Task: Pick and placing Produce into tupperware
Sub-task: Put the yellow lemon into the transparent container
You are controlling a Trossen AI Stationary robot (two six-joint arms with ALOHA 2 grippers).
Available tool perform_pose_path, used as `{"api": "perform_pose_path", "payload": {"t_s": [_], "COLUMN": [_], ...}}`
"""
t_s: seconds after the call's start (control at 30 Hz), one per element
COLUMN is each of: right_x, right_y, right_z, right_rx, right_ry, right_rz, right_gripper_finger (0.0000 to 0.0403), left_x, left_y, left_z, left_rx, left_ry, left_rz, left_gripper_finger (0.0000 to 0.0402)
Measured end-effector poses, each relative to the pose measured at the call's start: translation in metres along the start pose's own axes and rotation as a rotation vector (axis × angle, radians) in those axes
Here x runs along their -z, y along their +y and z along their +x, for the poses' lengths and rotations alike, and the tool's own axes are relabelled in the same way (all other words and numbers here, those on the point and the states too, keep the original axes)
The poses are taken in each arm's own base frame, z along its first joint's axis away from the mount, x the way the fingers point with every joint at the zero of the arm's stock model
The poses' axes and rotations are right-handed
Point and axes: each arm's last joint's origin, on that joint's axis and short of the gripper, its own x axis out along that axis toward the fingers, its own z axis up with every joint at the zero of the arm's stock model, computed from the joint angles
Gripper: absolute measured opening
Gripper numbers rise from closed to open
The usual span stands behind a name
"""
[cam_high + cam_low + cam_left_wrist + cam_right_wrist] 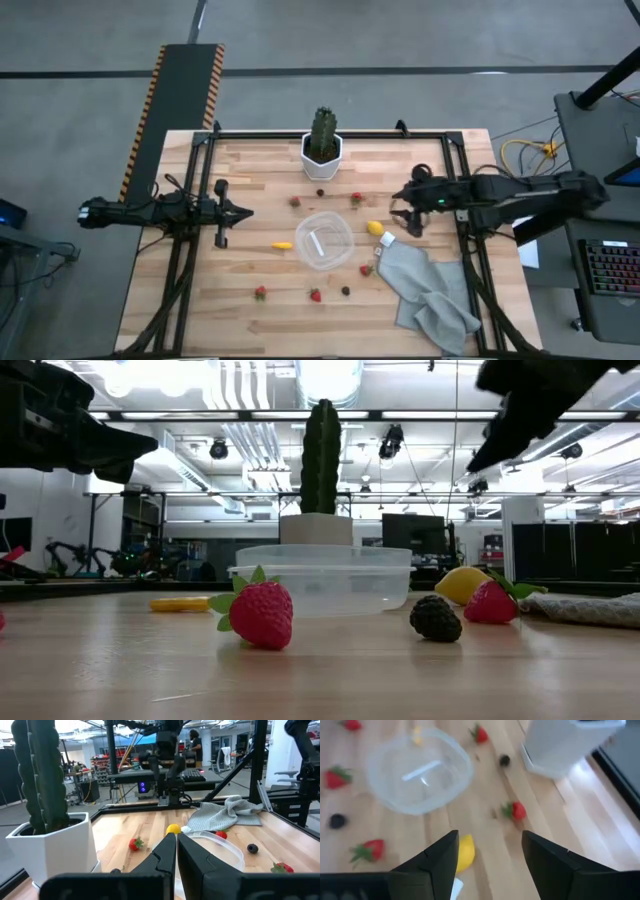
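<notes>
High view, table: a wooden table [250,290] with the clear round tupperware [323,240] near its middle, nothing inside it.
Right gripper: the right gripper [408,218] hangs above the table just right of the lemon [375,228], its fingers half open and holding nothing.
Right wrist view: the yellow lemon shows between the two dark fingers [440,855], partly hidden by one of them; the tupperware [420,770] lies beyond.
Left gripper: the left gripper [245,211] waits over the table's left side, well apart from the tupperware, its fingers closed together on nothing.
Produce: strawberries lie scattered around the tupperware, one behind it to the left [295,202], one behind it to the right [357,198], two in front [260,293] [316,295], and one [366,269] at the cloth's edge.
Other pieces: a small yellow-orange piece [282,244] lies just left of the tupperware; a dark berry [346,291] sits in front, another [320,192] near the pot.
Bystanders: a green cactus [322,132] in a white pot [322,160] stands at the far edge; a grey cloth [430,292] lies right of the tupperware.
</notes>
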Motion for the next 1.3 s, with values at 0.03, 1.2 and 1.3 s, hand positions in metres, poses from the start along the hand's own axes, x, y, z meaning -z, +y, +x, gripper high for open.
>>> {"api": "perform_pose_path", "payload": {"t_s": [0.03, 1.2, 1.3], "right_x": [-0.004, -0.028, -0.032], "right_y": [0.001, 0.032, 0.032], "right_z": [0.006, 0.128, 0.126], "right_rx": [0.016, 0.174, 0.172], "right_ry": [0.018, 0.807, 0.795], "right_rz": [0.023, 0.09, 0.095], "right_gripper_finger": [0.021, 0.0253, 0.0272], "left_x": [0.0, -0.003, -0.003], "left_y": [0.0, 0.0, 0.0], "left_z": [0.0, 0.0, 0.0], "left_rx": [0.0, 0.002, 0.001], "left_ry": [-0.001, -0.034, -0.033], "left_rz": [-0.002, 0.0, 0.0], "left_gripper_finger": [0.0, 0.0, 0.0]}}
